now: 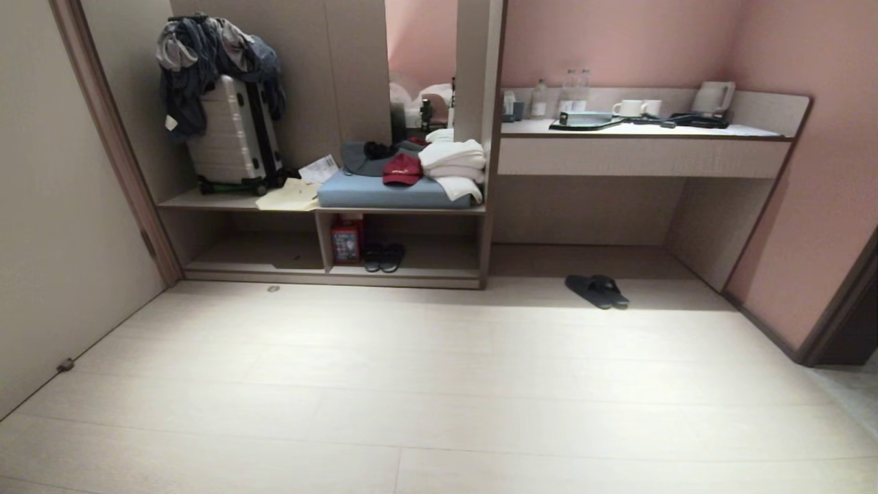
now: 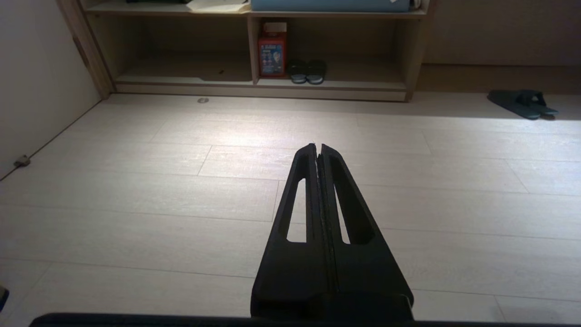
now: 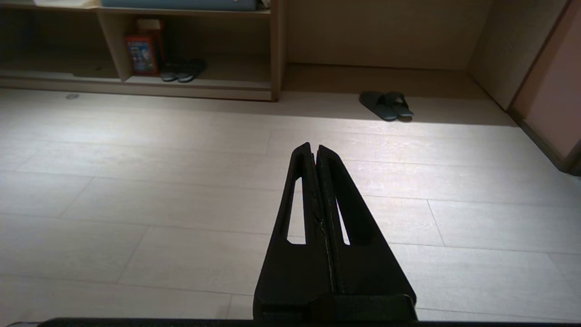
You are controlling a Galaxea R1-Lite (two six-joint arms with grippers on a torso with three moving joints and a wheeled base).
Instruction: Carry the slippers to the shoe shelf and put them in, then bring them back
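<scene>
**Both arms parked, slippers on floor by desk**

While neither arm shows in the head view, each wrist camera has its own gripper held out over bare floor, pointing toward the shoe shelf (image 1: 405,273). Left gripper (image 2: 317,146): fingers pressed together, nothing between them, touching nothing. Right gripper (image 3: 313,145): same, closed and empty.

Counts: one pair of slippers (image 1: 597,290), two slides lying overlapped on the floor in front of the desk (image 1: 641,156) recess, just right of the shelf's end panel, well apart from both grippers. One other dark pair of shoes (image 1: 383,257) sits in the shelf's right lower compartment, beside one red box (image 1: 346,240). One suitcase (image 1: 233,134) stands on top.
</scene>
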